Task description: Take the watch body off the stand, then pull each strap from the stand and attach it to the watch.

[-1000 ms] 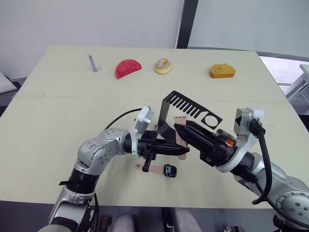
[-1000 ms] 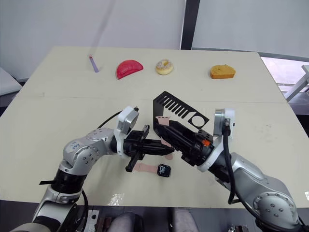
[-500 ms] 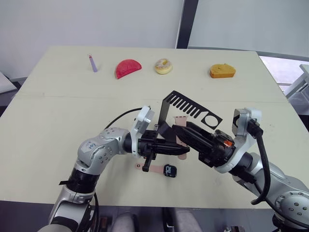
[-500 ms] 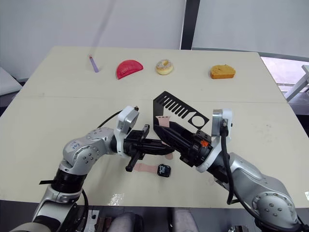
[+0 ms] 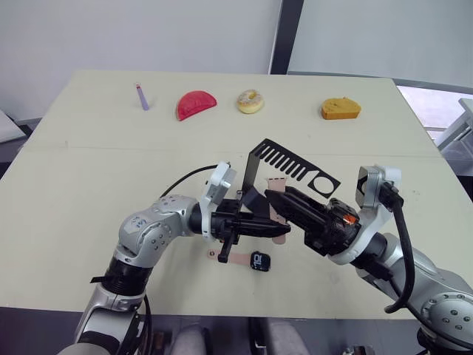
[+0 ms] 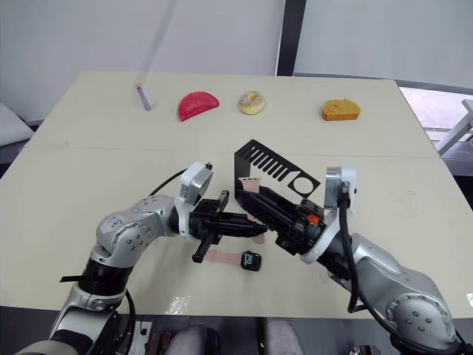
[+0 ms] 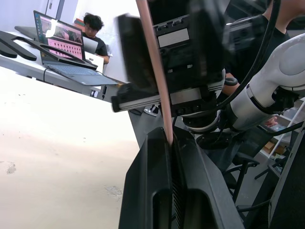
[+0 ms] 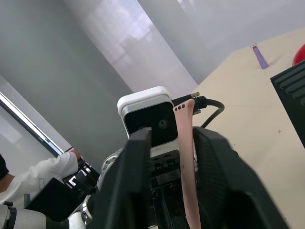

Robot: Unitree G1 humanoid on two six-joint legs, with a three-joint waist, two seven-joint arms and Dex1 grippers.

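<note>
The watch body (image 5: 259, 260) lies flat on the table near the front edge, and a pink strap (image 5: 230, 257) extends from its left side. Behind it stands the black stand (image 5: 304, 171). My left gripper (image 5: 281, 231) points right and is shut on the lower end of a second pink strap (image 7: 155, 71), which stands upright in front of the stand. My right gripper (image 5: 272, 194) points left at the same strap (image 8: 186, 157). It is open, one finger on each side with gaps between. Small holes mark that strap's upper end.
Along the table's far edge lie a purple stick (image 5: 141, 96), a red slice (image 5: 196, 104), a doughnut (image 5: 250, 100) and an orange-yellow piece (image 5: 340, 109). A person sits at a laptop (image 7: 64, 40) beyond the table.
The right arm has shifted very slightly around the upright strap. The left gripper still holds that strap, and the watch body has not moved.
</note>
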